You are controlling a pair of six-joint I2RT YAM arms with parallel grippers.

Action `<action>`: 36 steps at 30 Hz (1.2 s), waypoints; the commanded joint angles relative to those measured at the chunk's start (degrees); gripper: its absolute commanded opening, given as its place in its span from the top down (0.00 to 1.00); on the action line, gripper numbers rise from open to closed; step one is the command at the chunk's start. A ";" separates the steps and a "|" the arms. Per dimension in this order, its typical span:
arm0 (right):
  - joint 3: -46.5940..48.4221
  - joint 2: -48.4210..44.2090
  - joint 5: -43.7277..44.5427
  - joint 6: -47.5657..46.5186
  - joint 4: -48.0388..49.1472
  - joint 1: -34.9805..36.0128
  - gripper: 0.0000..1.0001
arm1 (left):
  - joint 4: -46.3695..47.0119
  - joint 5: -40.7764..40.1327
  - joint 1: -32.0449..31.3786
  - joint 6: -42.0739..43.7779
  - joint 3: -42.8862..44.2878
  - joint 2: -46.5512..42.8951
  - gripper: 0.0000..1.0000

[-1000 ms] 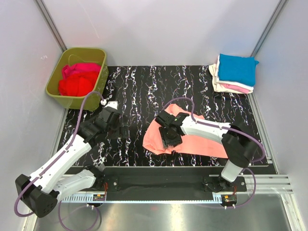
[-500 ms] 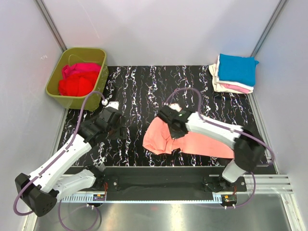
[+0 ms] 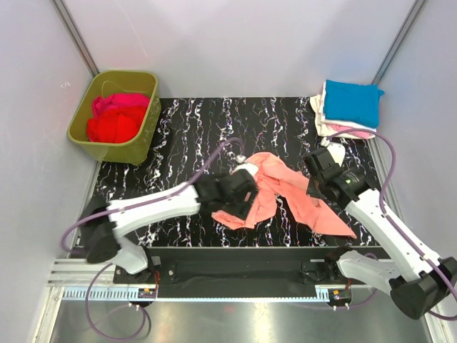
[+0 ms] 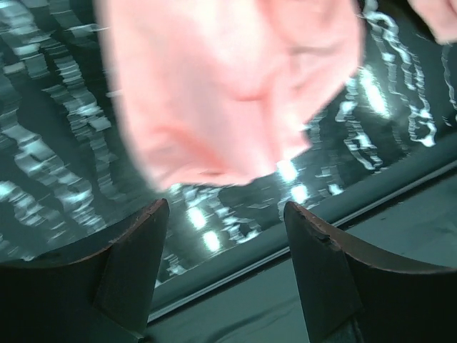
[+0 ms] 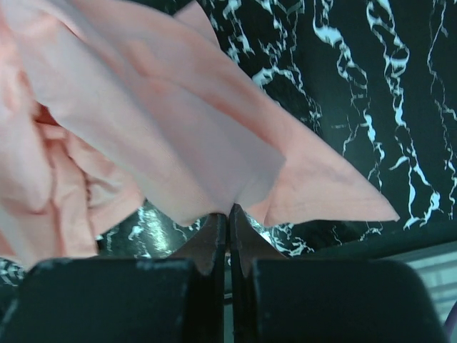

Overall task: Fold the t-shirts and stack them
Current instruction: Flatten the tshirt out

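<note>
A robot lab cell: plain pale wall panels (image 3: 235,43), aluminium rails (image 3: 408,269), and a black marbled table (image 3: 207,121).

The salmon-pink t-shirt (image 3: 275,179) sprawls unfolded and rumpled across the centre of the top view, bunched in loose folds at its left and tapering to a flat point toward the lower right. A red t-shirt (image 3: 111,128) and a magenta t-shirt (image 3: 121,102) lie crumpled together at upper left. At upper right, a bright blue t-shirt (image 3: 351,102) tops a neat folded stack over a cream t-shirt (image 3: 318,108) and a pink t-shirt (image 3: 353,133).
</note>
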 commanded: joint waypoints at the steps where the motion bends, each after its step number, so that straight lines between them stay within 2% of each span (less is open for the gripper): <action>1: -2.56 0.41 -1.28 1.82 -0.06 -0.66 1.00 | 5.20 1.58 -3.77 -1.53 5.69 8.84 0.29; 7: -2.74 -0.29 -0.66 1.29 -0.15 -1.45 1.00 | 4.58 2.89 -6.86 -3.64 9.14 19.15 0.34; 17: -3.00 0.06 -1.98 -0.03 1.43 -2.86 1.00 | 8.19 6.59 -8.62 -5.40 6.06 23.29 0.41; 31: -3.79 -0.82 -3.30 -0.55 2.05 -3.21 1.00 | 8.54 0.88 -8.80 -8.21 5.98 29.71 0.48; 36: -3.88 -1.26 -3.48 -0.64 2.22 -3.13 1.00 | 7.57 -2.02 -8.80 -8.74 6.94 28.14 0.51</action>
